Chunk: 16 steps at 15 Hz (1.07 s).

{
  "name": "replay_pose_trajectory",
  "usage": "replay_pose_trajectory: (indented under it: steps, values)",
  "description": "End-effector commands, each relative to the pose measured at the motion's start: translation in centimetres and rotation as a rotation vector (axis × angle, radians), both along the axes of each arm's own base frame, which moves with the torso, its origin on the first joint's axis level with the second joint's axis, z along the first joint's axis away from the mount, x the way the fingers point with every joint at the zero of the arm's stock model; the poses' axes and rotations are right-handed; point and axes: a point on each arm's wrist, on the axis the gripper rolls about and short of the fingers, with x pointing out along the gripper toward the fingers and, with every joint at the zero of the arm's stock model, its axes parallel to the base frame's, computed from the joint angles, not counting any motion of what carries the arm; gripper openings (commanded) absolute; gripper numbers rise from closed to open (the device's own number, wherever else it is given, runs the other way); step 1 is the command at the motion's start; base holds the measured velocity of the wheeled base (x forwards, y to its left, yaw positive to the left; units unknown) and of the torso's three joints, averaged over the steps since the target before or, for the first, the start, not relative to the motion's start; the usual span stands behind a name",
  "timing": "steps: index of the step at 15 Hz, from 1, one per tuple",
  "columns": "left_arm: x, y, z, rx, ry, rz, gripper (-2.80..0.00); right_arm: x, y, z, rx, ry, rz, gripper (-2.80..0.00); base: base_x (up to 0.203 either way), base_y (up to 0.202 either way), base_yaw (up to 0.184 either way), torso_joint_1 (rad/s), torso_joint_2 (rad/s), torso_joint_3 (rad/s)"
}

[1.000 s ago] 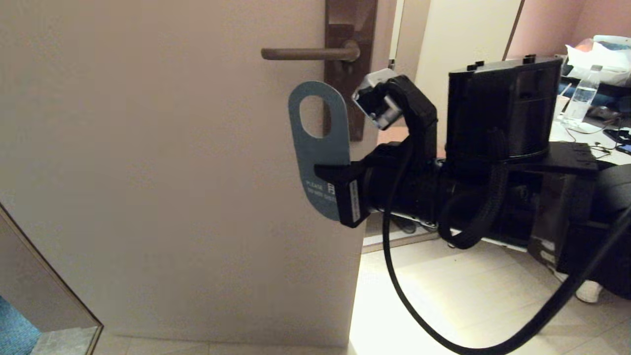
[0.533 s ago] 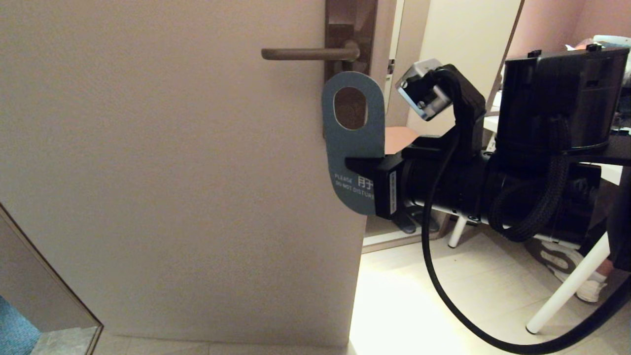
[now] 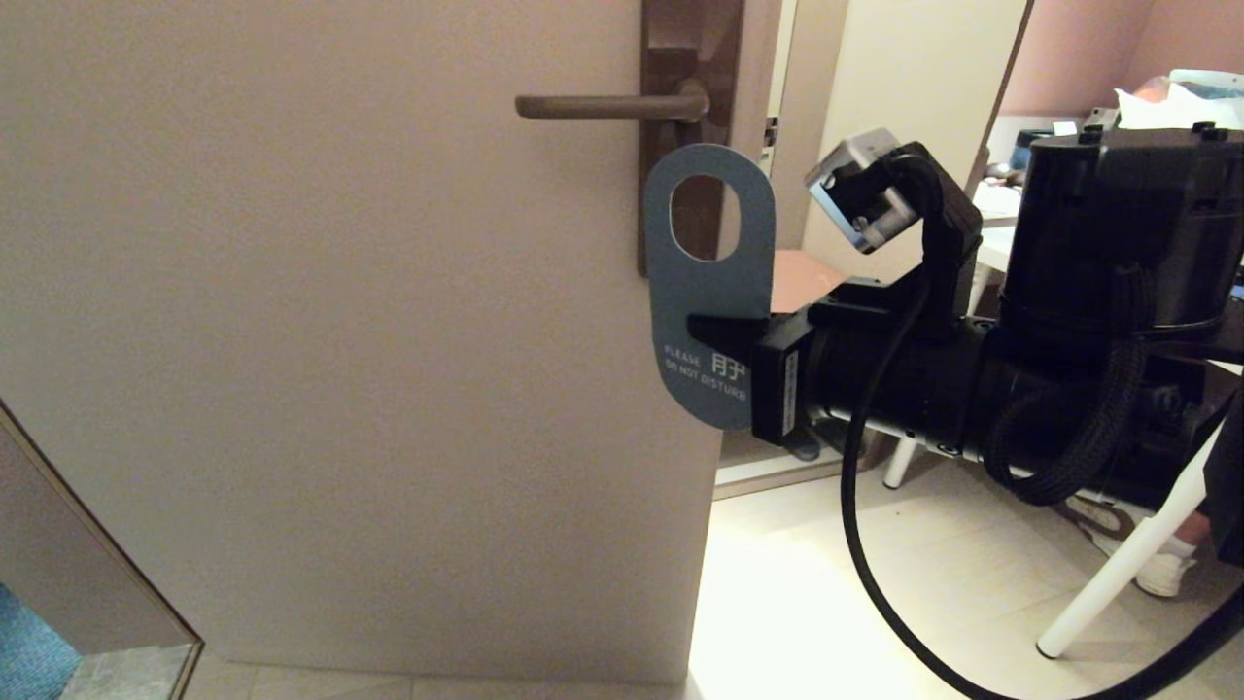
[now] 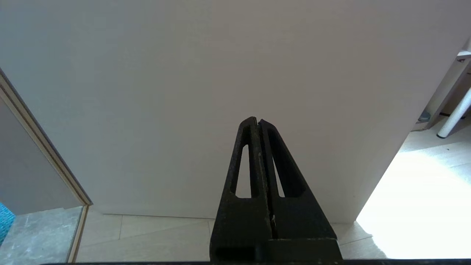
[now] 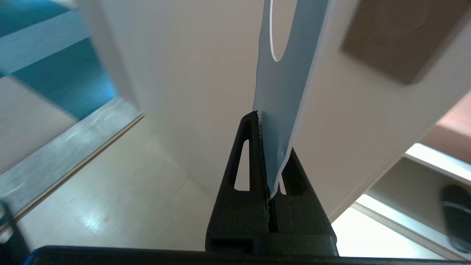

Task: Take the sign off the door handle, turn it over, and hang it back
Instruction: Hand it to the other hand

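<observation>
**Desk:** Where's your flat blue card sign (image 3: 709, 292) with the oval hole?

**Floor:** Off the slim dark brown metal door handle (image 3: 607, 105). You hold it upright just below the lever, at its five o'clock, in front of the tall brown backplate (image 3: 690, 58), "DO NOT DISTURB" side facing you.

**Desk:** And your hands?

**Floor:** Your right gripper (image 3: 724, 335) is clamped tight on the sign's three o'clock edge. Your left gripper (image 4: 259, 123) is parked, fingers pressed together, holding nothing, facing the pale door (image 3: 321, 340).
</observation>
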Motion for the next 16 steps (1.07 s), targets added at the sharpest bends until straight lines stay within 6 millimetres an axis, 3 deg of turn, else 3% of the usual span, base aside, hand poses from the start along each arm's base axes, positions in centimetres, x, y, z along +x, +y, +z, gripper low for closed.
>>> replay_pose_trajectory:
  steps: [1, 11, 16]
  values:
    - [0.0, 0.0, 0.0, -0.002, 0.0, 0.001, -2.8, -0.2, -0.5, -0.1, 0.003, 0.006, 0.029, -2.8, 0.0, 0.0, 0.0, 0.0, 0.0, 0.0]
    - [0.0, 0.0, 0.0, 0.0, 0.0, 0.001, -2.8, 1.3, -2.2, -0.1, 0.057, 0.035, 0.309, -2.8, 0.0, 0.0, 0.0, 0.0, 0.0, 0.0]
    - [0.0, 0.0, 0.0, -0.002, 0.0, 0.001, -2.8, 2.2, -1.7, -1.2, 0.069, 0.027, 0.342, -2.8, 0.0, 0.0, 0.0, 0.0, 0.0, 0.0]
